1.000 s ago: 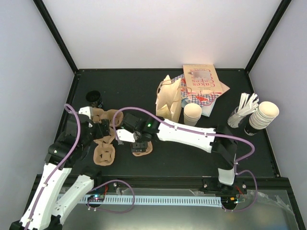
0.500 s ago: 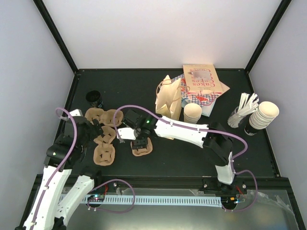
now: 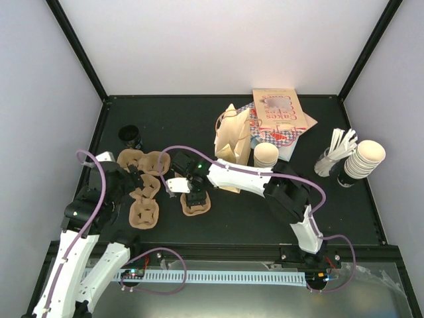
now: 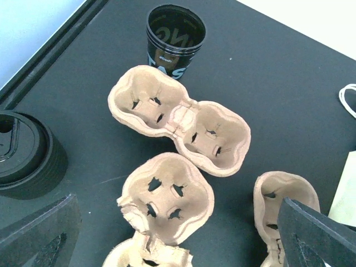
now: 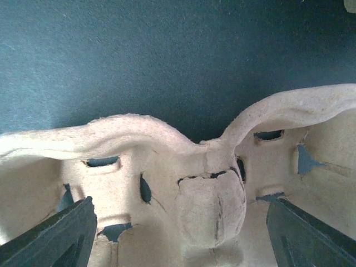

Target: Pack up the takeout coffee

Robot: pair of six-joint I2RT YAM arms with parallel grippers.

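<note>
Beyond brown cup carrier point(image 4: 181, 119), black cup point(image 4: 174, 47) lettered "FAS"

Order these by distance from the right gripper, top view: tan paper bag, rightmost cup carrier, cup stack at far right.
1. Rightmost cup carrier, directly below the right gripper.
2. Tan paper bag, farther back, centre.
3. Cup stack, far right.

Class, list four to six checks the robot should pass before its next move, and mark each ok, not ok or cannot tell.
1. Right gripper open: ok.
2. Left gripper open: ok.
3. Carrier lying under the right gripper, not gripped: ok.
4. Bag upright: ok.
5. Bag mouth open: cannot tell.
6. Black-lidded coffee in view: not ok, none seen.
</note>
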